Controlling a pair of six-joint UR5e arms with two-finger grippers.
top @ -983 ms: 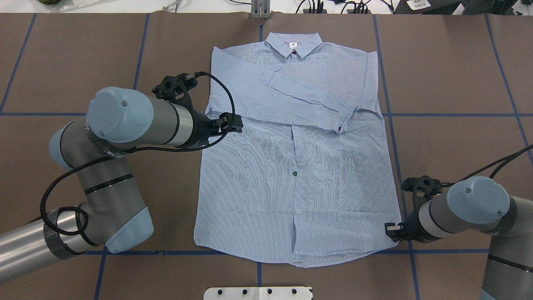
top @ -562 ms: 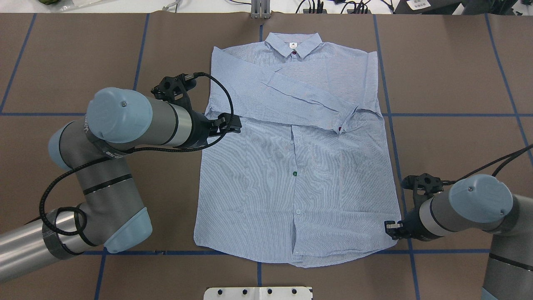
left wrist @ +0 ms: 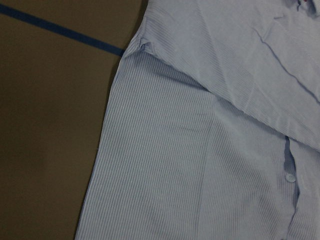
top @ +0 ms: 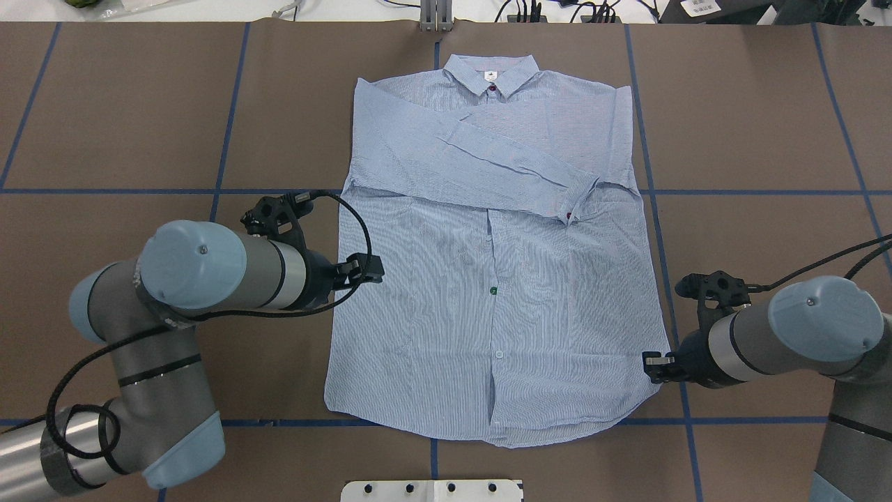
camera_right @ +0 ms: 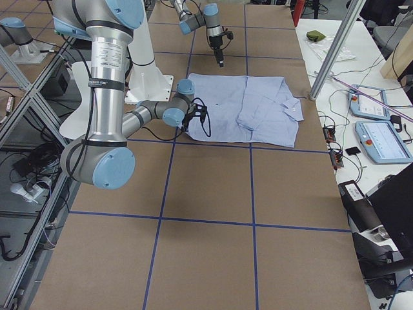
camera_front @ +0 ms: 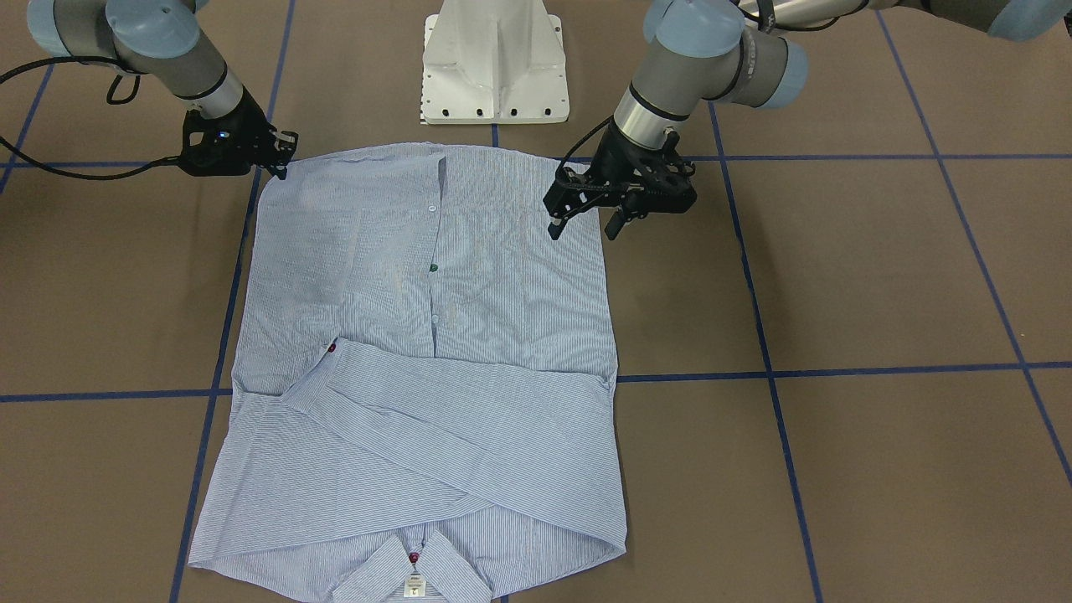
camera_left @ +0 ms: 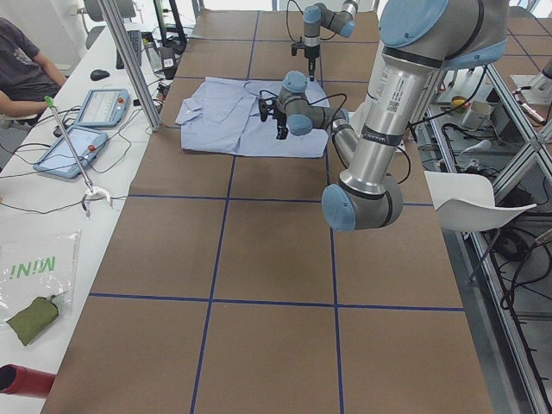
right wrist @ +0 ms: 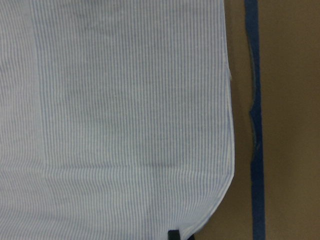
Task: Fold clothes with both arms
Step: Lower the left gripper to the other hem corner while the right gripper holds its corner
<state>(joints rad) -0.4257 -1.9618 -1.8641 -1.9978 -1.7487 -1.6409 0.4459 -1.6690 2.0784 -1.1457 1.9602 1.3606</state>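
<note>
Left tool [top: 366,269], released, hangs over frame-left edge of pinstriped shirt [top: 488,314], flat on tabletop [top: 104,104]; lower-left hem corner [top: 329,402] lies farther down-frame. Right tool [top: 649,367] sits at lower-right corner [top: 658,392]; it grips the hem there.

Brown table cover [top: 104,104] w/ blue tape grid [top: 111,191], white side bench [camera_left: 34,224] w/ tablets [camera_left: 105,107], alu post [camera_left: 131,60].

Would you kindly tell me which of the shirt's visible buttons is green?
The green button sits midway down the front placket, below the folded sleeve; the collar button and cuff button are red, the lower placket button white.
</note>
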